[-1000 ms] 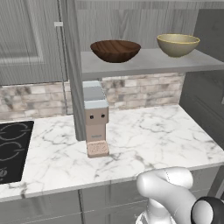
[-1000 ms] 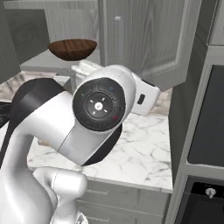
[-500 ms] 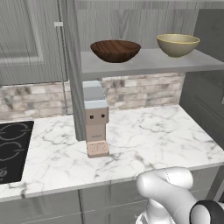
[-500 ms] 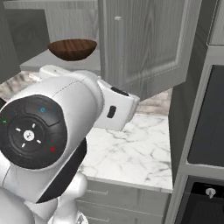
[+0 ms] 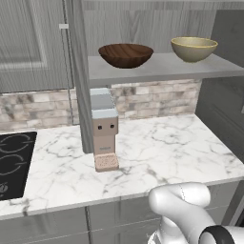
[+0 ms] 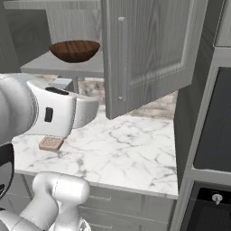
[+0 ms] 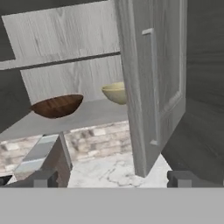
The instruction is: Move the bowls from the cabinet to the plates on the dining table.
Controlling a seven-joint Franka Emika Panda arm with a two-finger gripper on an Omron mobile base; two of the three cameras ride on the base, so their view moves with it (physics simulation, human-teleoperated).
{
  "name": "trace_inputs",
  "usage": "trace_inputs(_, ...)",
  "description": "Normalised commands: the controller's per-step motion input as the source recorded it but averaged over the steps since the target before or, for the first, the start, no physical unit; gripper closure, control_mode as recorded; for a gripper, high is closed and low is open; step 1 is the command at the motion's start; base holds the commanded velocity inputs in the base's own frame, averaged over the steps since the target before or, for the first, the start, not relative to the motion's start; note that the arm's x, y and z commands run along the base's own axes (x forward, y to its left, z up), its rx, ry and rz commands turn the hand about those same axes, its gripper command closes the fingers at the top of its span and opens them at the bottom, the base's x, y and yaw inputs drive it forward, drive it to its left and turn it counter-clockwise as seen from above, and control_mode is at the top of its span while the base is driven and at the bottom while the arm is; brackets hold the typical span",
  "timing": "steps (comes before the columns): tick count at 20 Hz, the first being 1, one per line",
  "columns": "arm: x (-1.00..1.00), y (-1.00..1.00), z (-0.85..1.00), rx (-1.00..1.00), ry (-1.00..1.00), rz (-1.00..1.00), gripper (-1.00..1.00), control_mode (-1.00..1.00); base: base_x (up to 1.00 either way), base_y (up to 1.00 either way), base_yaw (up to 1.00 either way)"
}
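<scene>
The grey wall cabinet [image 5: 162, 69] stands open, and both bowls rest on its shelf. The dark brown wood-grain bowl [image 5: 126, 55] [image 6: 75, 50] [image 7: 57, 106] is on the left. The pale yellow-olive bowl [image 5: 194, 48] is to its right; in the hand view this bowl [image 7: 114, 92] is half hidden behind the open cabinet door [image 7: 153, 87]. My gripper [image 7: 113, 179] is open, fingertips [image 7: 43, 178] wide apart with nothing between them, well short of and below the shelf. The plates and the dining table are out of view.
The open cabinet door [image 6: 144, 54] with its bar handle juts out over the marble counter [image 5: 157, 157]. A grey and brown appliance [image 5: 104, 128] stands on the counter under the shelf. A black hob [image 5: 12, 162] lies left, an oven front [image 6: 216, 131] right.
In the right base view my arm's big joint has swung left and down, uncovering the door and counter. The bowls have not moved.
</scene>
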Motion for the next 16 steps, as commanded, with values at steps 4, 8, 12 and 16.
trace_inputs(4,0.01,0.65,-0.03,-0.18,0.06,-0.05,-1.0,-1.0,0.0,0.0,0.0)
trace_inputs(8,0.2,0.62,-0.1,-0.22,0.08,-0.06,-1.0,-1.0,0.0,0.0,0.0)
trace_inputs(12,0.33,0.51,-0.21,-0.22,0.08,-0.06,-1.0,-1.0,0.0,0.0,0.0)
trace_inputs(16,0.51,0.33,-0.1,-0.18,0.05,-0.05,-1.0,-1.0,0.0,0.0,0.0)
